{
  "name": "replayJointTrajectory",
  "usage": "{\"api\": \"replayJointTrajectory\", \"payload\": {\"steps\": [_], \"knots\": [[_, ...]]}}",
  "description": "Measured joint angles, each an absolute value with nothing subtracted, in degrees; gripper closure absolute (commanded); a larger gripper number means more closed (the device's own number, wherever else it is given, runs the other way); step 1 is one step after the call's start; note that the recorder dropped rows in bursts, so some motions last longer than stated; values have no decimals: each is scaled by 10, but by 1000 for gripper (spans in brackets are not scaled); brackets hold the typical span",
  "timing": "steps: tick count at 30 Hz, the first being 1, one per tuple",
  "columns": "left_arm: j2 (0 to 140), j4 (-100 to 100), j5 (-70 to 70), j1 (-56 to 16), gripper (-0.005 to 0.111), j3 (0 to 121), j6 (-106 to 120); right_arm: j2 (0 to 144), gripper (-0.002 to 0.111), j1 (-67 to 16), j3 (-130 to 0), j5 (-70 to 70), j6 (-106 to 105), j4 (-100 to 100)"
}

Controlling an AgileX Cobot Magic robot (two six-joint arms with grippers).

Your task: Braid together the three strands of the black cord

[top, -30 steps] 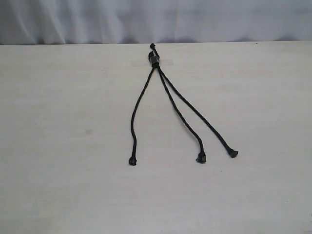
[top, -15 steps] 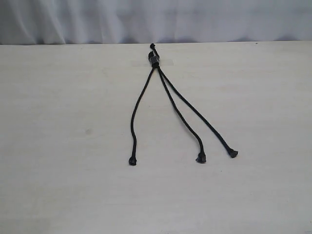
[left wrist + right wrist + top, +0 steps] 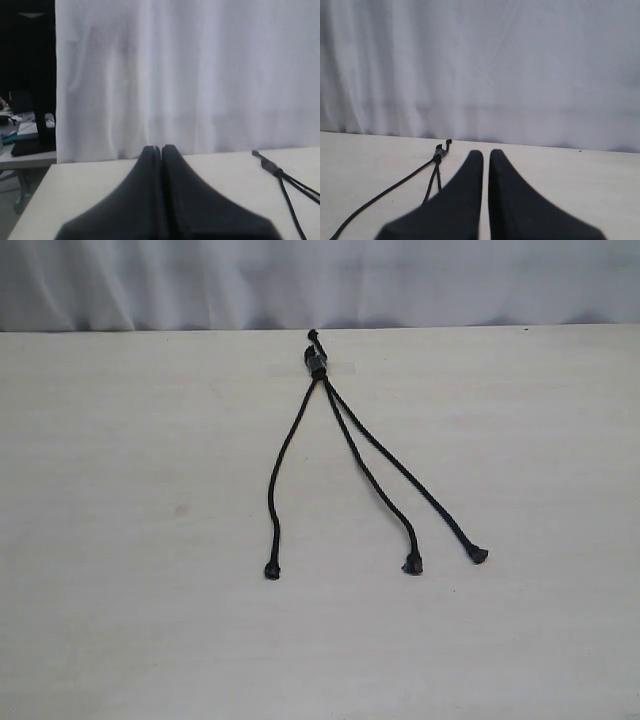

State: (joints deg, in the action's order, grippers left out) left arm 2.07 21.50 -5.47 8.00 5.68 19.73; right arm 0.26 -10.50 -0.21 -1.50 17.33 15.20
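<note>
Braiding had not begun. The black cord (image 3: 320,377) lay flat on the table (image 3: 120,540), with its knotted end (image 3: 317,362) far from both arms and the three strands fanned back toward them, uncrossed. The left strand (image 3: 270,495) ran on its own. The middle strand (image 3: 372,480) and the right strand (image 3: 412,480) left the knot close together and spread apart toward their knobby tips.

The left gripper (image 3: 161,149) hung above the table with its jaws pressed together on nothing. The cord lay ahead of those jaws and well off toward the other arm's side. The right gripper (image 3: 485,154) had its jaws closed to a thin slit, also empty. The knotted end lay ahead of them, only a little off toward the left arm's side, and the strands trailed back beside them.

Each strand's long axis ran roughly along the line the jaws pointed. By that lie, the right arm looked the nearer one for the middle and right strands, and the left strand fell to the left arm. Either pair of jaws would have to spread before taking a strand, and close across it rather than along it.
</note>
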Motion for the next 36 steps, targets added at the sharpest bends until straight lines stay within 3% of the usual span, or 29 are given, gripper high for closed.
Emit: {"api": "replayJointTrajectory", "payload": {"steps": [10, 15, 22, 26, 32, 36], "knots": [[23, 215, 0, 80, 107, 57, 197, 3, 104, -105, -2, 14, 173, 152], [112, 203, -44, 80, 107, 93, 197, 36, 104, -105, -54, -58, 173, 153], [385, 137, -192, 80, 107, 227, 197, 221, 104, -104, -195, -203, 173, 141], [554, 222, -218, 80, 107, 289, 197, 370, 104, -103, -234, -218, 173, 119], [655, 289, -230, 80, 107, 301, 196, 498, 104, -103, -254, -172, 173, 23], [679, 300, -284, 80, 107, 328, 196, 603, 104, -103, -330, -251, 154, 9]]}}
